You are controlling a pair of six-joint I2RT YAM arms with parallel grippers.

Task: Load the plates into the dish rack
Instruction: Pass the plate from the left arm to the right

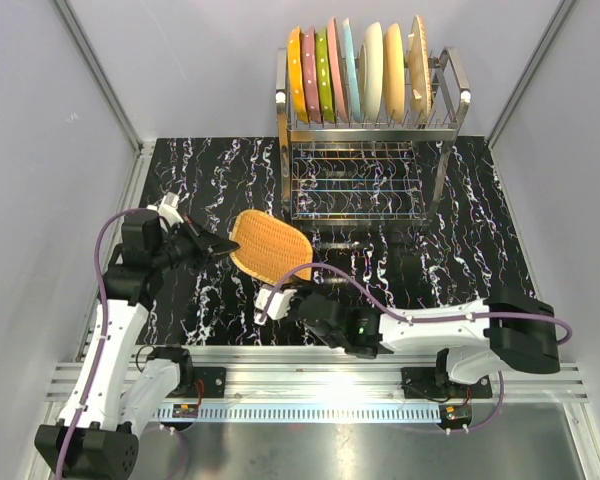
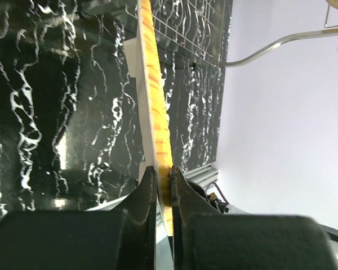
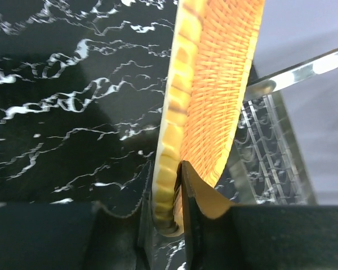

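Orange plate [image 1: 270, 246] hangs mid-frame over the counter [image 1: 460, 240], close to the dish rack [image 1: 450, 110] at upper right. Left pincer [image 1: 223, 243] is clenched on its rim and right pincer [image 1: 300, 282] grasps the opposite rim. It looks stiff, rough and not fragile, so you should grip deep on the rim.

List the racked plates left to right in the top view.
orange dotted plate → pink plate → lime-green plate → second pink plate → light blue plate → cream plate → pale yellow plate → cream-and-tan plate
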